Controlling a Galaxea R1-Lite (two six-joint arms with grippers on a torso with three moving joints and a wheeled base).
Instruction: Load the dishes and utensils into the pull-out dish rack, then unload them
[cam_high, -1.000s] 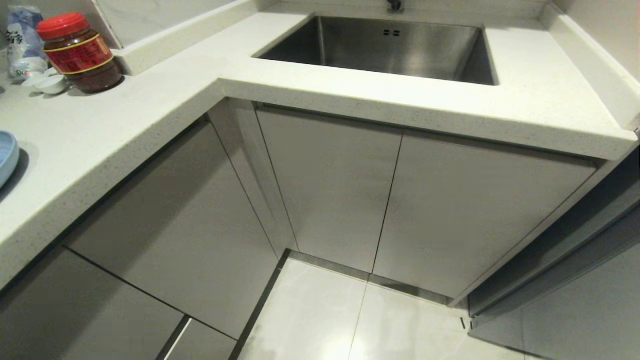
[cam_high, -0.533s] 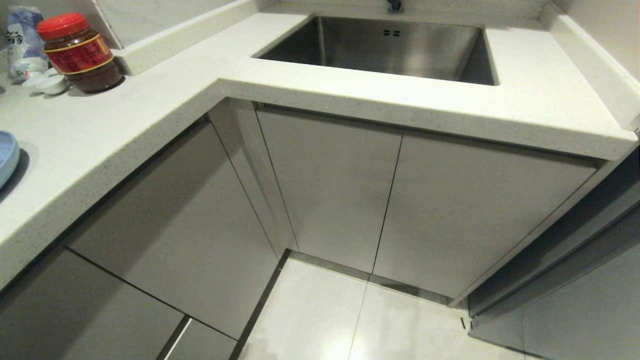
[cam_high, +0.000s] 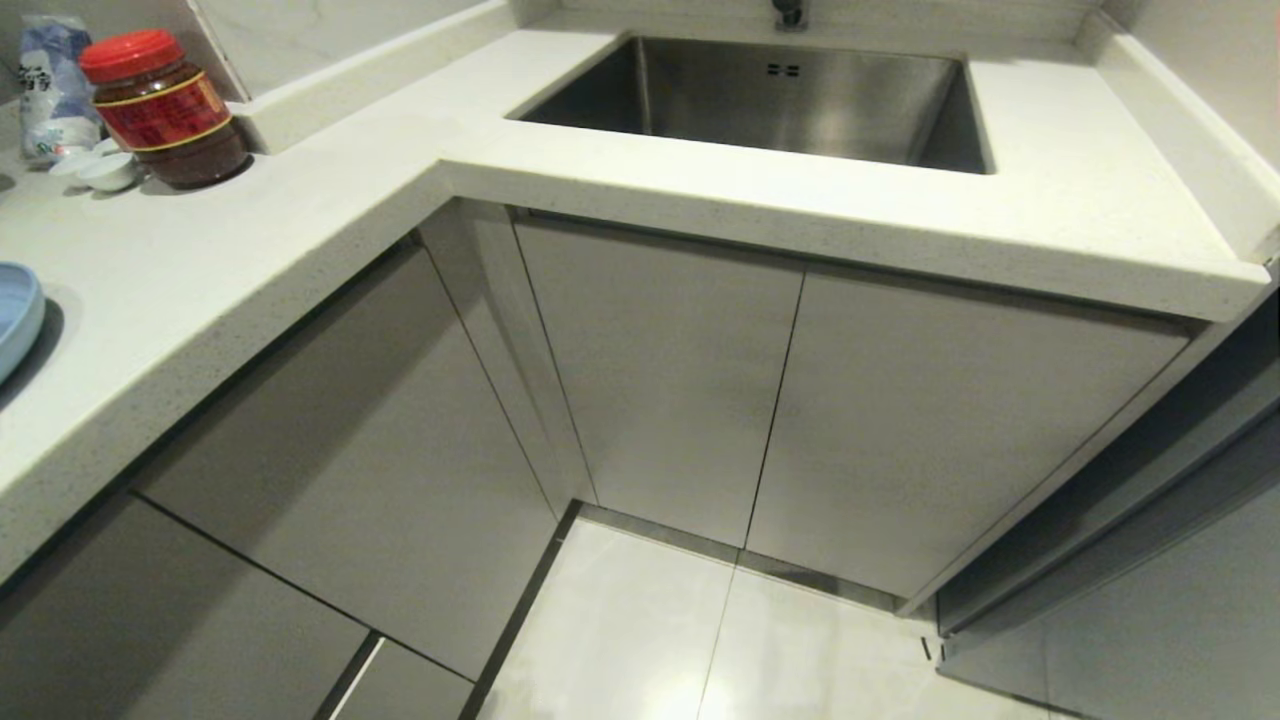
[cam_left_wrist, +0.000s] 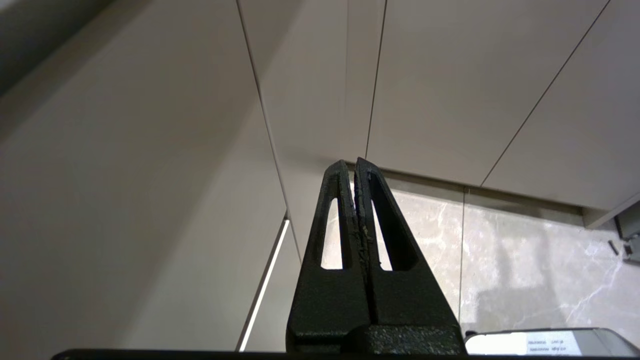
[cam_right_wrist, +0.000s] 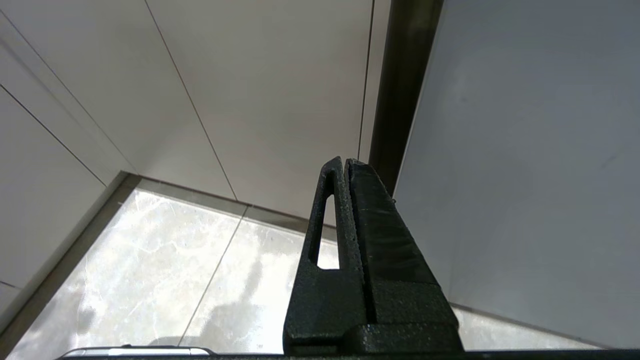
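The rim of the light-blue plate (cam_high: 15, 315) shows at the left edge of the head view, on the white countertop (cam_high: 230, 250). The pink bowl, the utensils and the pull-out dish rack are out of view; only shut grey cabinet fronts (cam_high: 660, 370) show below the counter. Neither arm appears in the head view. My left gripper (cam_left_wrist: 353, 162) is shut and empty, pointing at the cabinet fronts near the floor. My right gripper (cam_right_wrist: 345, 162) is shut and empty too, low beside a grey panel (cam_right_wrist: 525, 150).
A steel sink (cam_high: 770, 95) is set in the counter at the back. A red-lidded jar (cam_high: 165, 110), tiny white saucers (cam_high: 100, 170) and a bag (cam_high: 55, 85) stand at the back left. Pale tiled floor (cam_high: 660, 640) lies in the cabinet corner.
The whole head view has shifted slightly, so the counter things sit a little lower and further right in the picture. Nothing on the counter has moved.
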